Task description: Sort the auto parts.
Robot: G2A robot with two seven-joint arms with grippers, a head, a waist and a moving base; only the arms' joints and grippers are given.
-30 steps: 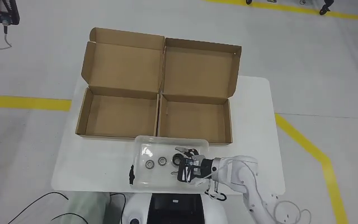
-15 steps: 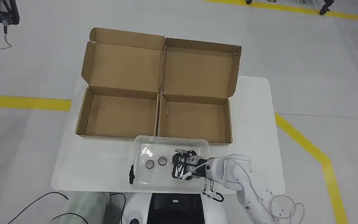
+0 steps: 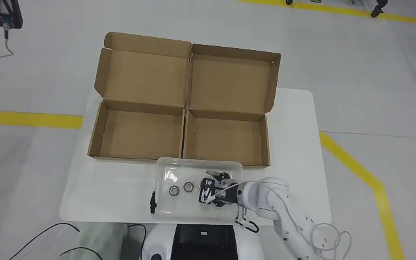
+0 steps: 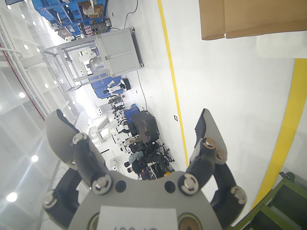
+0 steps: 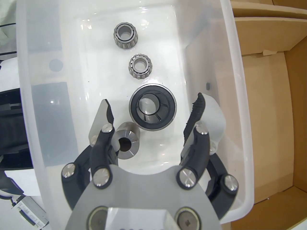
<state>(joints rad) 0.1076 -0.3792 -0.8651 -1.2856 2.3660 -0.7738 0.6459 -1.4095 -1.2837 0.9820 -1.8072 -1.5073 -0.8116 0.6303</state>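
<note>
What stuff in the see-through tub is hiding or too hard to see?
Top view: the right gripper covers most of the big black ring, and the small bearings are too tiny for detail.
Right wrist view: a gripper finger hides one side of the steel sleeve.
Left wrist view: the cardboard box is cut off by the picture's edge.

Grey-plated tool (image 5: 153, 104), black links (image 5: 102, 148), silver screws (image 5: 186, 175)

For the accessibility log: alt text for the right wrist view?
The right gripper hangs open inside a clear plastic bin, over a large black-faced bearing. A steel sleeve lies beside that bearing; two smaller roller bearings lie farther along the bin floor. Cardboard boxes sit beside the bin.
</note>
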